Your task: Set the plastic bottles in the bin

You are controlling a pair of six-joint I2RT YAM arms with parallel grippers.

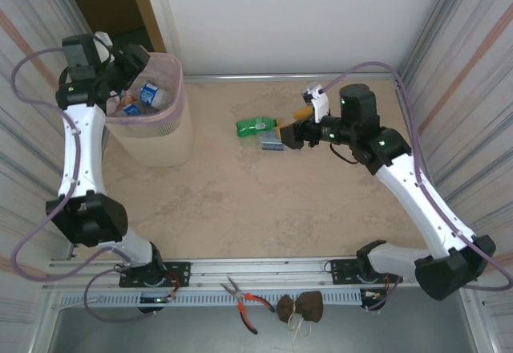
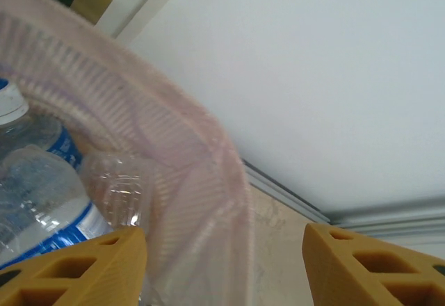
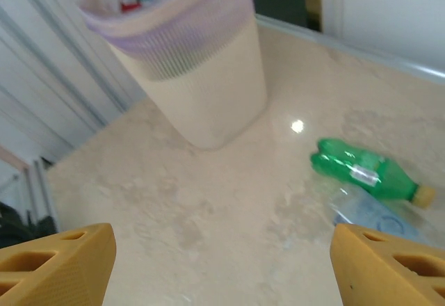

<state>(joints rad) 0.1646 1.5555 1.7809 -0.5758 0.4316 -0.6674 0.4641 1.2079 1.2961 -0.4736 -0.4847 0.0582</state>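
Note:
The pale pink bin (image 1: 164,132) stands at the back left with several plastic bottles in it, one clear with a blue label (image 1: 149,94). My left gripper (image 1: 122,88) hovers over the bin's back rim, open and empty. In the left wrist view its orange fingers (image 2: 83,271) straddle the bin's rim (image 2: 208,153), and a clear blue-labelled bottle (image 2: 42,181) lies inside. A green bottle (image 1: 255,126) and a clear bottle (image 1: 272,143) lie on the table. My right gripper (image 1: 290,128) is just right of them, open. From the right wrist I see the green bottle (image 3: 361,170), the clear one (image 3: 372,215) and the bin (image 3: 201,76).
Corrugated walls close in both sides and a white wall runs along the back. Red-handled pliers (image 1: 244,301) and a brown pouch (image 1: 300,309) lie on the front rail by the arm bases. Bare table stretches between the bin and the two loose bottles.

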